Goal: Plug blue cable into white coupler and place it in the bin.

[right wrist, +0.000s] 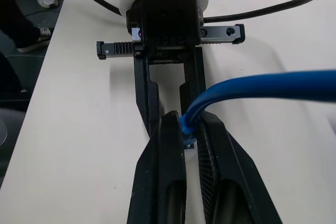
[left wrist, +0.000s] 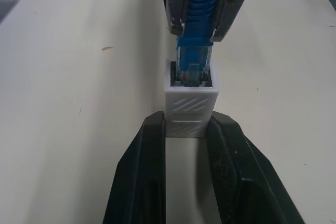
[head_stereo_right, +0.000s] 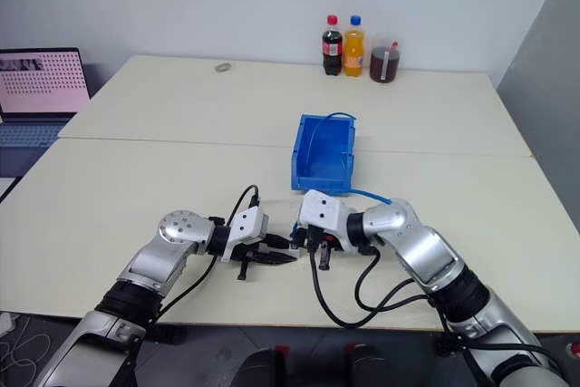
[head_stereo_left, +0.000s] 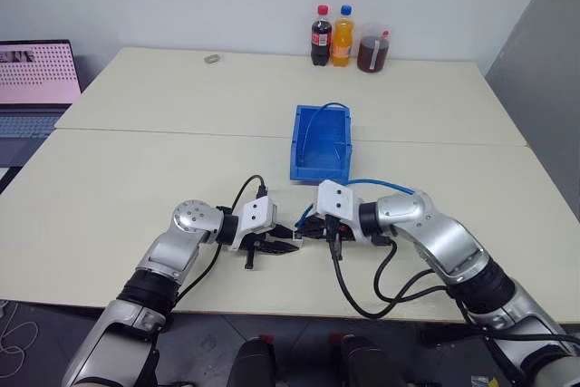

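1. Two claws meet tip to tip low over the near part of the pale surface (head_stereo_left: 136,169), in front of the bin (head_stereo_left: 321,140).
2. The left claw (left wrist: 187,129) is clenched on the white coupler (left wrist: 190,106), one black finger on each side of the small ribbed block, its open end facing the other claw.
3. The right claw (right wrist: 190,132) is clenched on the blue cable (right wrist: 273,85) just behind its plug; the cable bends out from between the fingers and runs off to one side.
4. In the left wrist view the plug (left wrist: 193,61) sits with its tip inside the coupler's dark opening, lined up with it; how deep it goes I cannot tell.
5. From the right claw the cable arcs back toward the right forearm; a loop of another cable, lying in the bin, rises above the bin's far wall.
6. The bin stands upright near the middle of the surface, just beyond the claws, its lower lip toward the robot.
7. Three drink bottles (head_stereo_left: 343,38) stand together at the far edge, a small grey object (head_stereo_left: 211,58) lies to their left, and a laptop (head_stereo_left: 34,74) sits open at the far left.
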